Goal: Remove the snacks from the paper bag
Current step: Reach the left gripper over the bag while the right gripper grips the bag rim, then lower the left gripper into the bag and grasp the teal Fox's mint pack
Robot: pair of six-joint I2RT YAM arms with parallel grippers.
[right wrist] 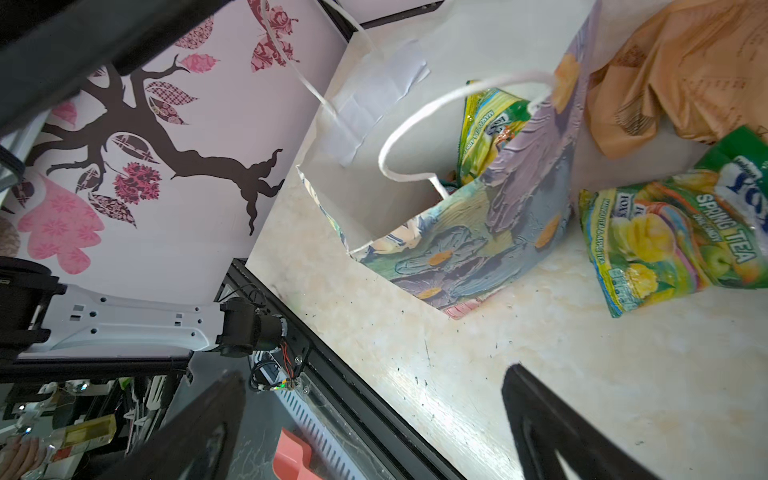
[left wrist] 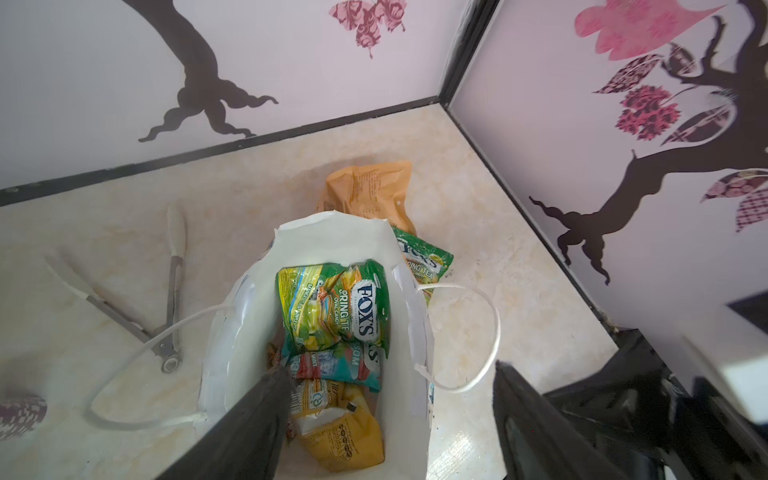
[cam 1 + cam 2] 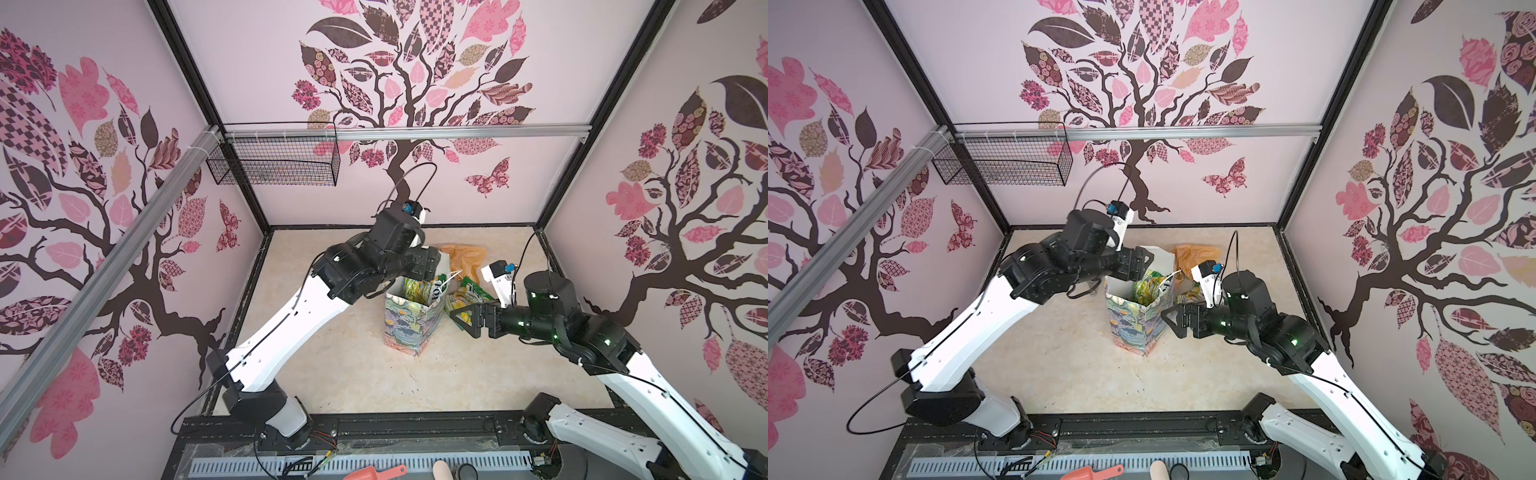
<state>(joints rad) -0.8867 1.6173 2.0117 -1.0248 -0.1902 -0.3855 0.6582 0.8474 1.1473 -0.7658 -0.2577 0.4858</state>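
teal-red pouch (image 2: 328, 365) half under green pouch (image 2: 332, 307) | outer green pouch (image 1: 665, 245) cut by edge

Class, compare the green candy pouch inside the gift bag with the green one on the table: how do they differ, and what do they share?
The pouch in the bag rests on other pouches within the gift bag; the pouch on the table lies outside, beside it. The pouch in the bag is bent and creased; the pouch on the table lies flat. Both are green-yellow with Spring Tea print.
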